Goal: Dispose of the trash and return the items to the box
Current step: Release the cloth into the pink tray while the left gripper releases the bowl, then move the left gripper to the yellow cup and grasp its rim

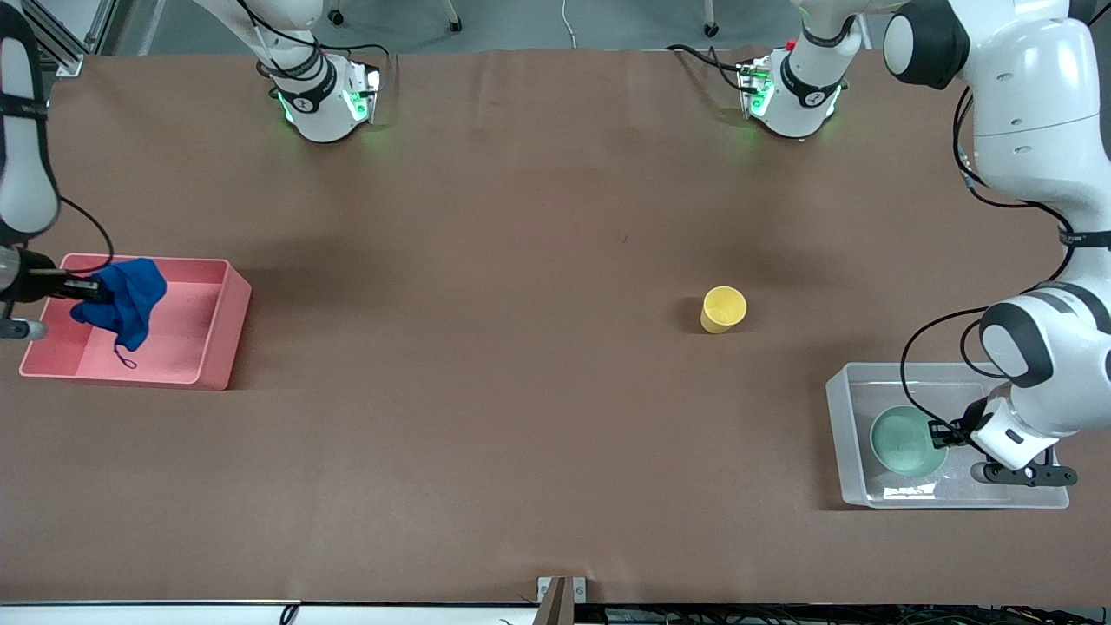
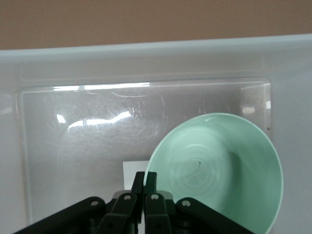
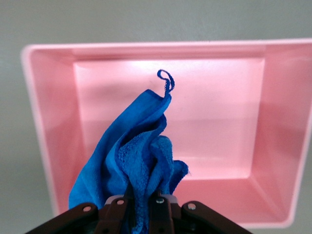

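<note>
My right gripper is shut on the bright blue wad and holds it over the pink bin. In the right wrist view the wad hangs from the gripper with its thin tail over the bin. My left gripper is inside the clear tub, nearly shut and empty, just above the rim of the mint-green bowl. The left wrist view shows the gripper at the bowl's edge over the tub's base, next to a white sticker. The yellow cup stands upright on the table.
The pink bin sits at the right arm's end of the table and the clear tub at the left arm's end, nearer the front camera. The cup stands on the brown table between them, closer to the tub.
</note>
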Robot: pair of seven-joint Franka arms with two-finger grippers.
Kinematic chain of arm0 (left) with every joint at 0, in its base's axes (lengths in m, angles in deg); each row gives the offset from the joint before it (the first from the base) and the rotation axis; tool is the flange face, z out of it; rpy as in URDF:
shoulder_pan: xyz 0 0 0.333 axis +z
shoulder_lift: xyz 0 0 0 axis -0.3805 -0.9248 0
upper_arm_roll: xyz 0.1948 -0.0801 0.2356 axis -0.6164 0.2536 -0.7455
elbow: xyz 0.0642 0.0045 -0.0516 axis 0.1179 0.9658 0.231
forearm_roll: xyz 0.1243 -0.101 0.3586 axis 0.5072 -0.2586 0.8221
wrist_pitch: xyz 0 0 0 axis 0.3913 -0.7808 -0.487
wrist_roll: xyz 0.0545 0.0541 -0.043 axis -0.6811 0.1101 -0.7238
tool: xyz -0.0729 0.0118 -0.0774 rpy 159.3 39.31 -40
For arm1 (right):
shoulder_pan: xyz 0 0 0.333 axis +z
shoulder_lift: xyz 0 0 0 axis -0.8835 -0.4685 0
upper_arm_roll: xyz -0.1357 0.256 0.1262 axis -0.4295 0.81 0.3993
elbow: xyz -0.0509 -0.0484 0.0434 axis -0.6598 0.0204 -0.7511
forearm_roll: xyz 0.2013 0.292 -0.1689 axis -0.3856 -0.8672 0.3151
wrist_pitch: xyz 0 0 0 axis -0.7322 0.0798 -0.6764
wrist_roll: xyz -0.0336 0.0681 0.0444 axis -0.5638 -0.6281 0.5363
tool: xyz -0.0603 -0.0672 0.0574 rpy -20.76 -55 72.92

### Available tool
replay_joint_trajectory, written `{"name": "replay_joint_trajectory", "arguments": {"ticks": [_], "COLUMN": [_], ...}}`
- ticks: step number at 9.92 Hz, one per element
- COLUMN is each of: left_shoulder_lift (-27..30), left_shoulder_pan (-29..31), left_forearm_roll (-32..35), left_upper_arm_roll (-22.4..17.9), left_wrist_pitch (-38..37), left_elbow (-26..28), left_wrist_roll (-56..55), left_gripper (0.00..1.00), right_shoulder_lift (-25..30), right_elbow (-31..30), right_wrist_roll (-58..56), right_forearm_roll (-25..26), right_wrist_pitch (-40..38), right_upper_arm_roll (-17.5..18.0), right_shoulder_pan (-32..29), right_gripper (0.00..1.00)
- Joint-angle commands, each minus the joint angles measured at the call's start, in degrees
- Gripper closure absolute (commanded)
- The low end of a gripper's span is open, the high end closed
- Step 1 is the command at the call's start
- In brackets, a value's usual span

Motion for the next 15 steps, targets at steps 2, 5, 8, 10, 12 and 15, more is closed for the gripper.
{"name": "replay_joint_trajectory", "arguments": {"ticks": [2,5,8,10,12,15], "left_shoulder_lift": [-1.8,5.5,18.1,30.1,39.3,45.8], "left_shoulder_pan": [-0.1,0.4,0.5,0.5,1.1,2.3], "left_forearm_roll": [-1.0,-0.3,-0.2,-0.1,6.0,6.4], "left_upper_arm_roll": [-0.3,0.2,2.9,5.6,9.9,18.3], "left_wrist_pitch": [2.8,-1.0,-8.1,-7.9,-7.6,-3.1], "left_elbow": [1.6,2.5,8.6,21.4,32.3,43.9], "left_wrist_roll": [0.8,0.7,0.7,0.0,-1.6,-10.6], "left_gripper": [0.77,0.05,0.04,0.04,0.04,0.04], "right_shoulder_lift": [-4.9,-5.1,0.2,5.2,9.8,17.6], "right_elbow": [-1.5,0.0,8.9,10.4,10.4,12.6], "right_wrist_roll": [-1.2,-1.0,3.6,10.2,22.6,26.0], "right_forearm_roll": [0.7,0.4,0.0,0.0,-0.1,-5.7], "right_wrist_pitch": [5.1,5.2,-9.0,-12.9,-16.5,-24.3], "right_upper_arm_roll": [1.3,1.6,1.8,1.8,1.8,1.4], "right_shoulder_pan": [-2.2,-1.6,2.8,7.2,14.1,15.3], "right_gripper": [0.69,0.00,0.00,0.00,0.00,0.00]}}
